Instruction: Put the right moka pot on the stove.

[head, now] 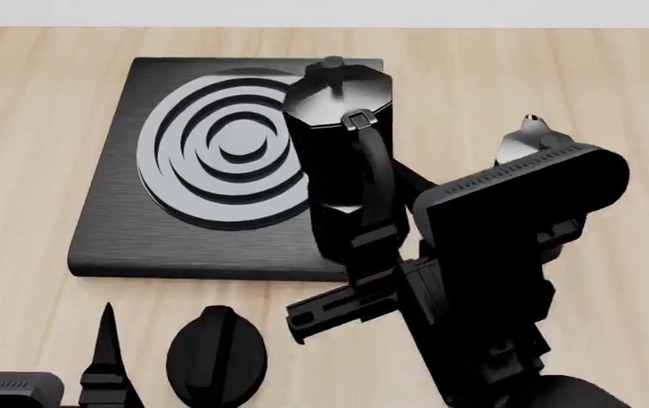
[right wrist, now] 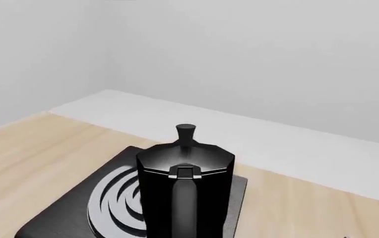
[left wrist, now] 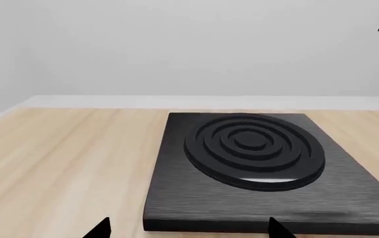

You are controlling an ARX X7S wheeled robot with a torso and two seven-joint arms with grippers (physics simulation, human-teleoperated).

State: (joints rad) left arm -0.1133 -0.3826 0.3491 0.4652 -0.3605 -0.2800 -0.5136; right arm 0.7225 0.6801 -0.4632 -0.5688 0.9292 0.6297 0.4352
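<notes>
Right now the right moka pot (head: 341, 144) is upright over the right side of the stove (head: 121, 229). Its lid knob points up and its loop handle faces the front edge of the worktop. The right gripper (head: 358, 246) is at the handle, low down, w/ the big black arm block just to the right of the pot. It looks clamped on the handle, but the arm hides the tips, so can't tell for sure. Can't tell either if the pot base sits on the stove or hangs just over it.

From the right wrist cam the pot (right wrist: 185, 186) fills the middle, handle facing the cam, and the stove (right wrist: 64, 218) w/ its rings lies under and behind it.

The stove sits near the back edge of the worktop (head: 30, 127), a bit left of the middle. Its rings (head: 217, 153) are bare on the left part.

The left gripper (head: 42, 340) is low at the front left corner, fingers spread apart, nothing between them. Its cam shows the stove (left wrist: 176, 198) ahead and both finger tips (left wrist: 100, 229) wide apart.

A black oval knob (head: 217, 353) lies on the wood near the front edge, just in front of the stove. One more shiny pot top (head: 528, 140) peeks out behind the right arm, near the right edge.
</notes>
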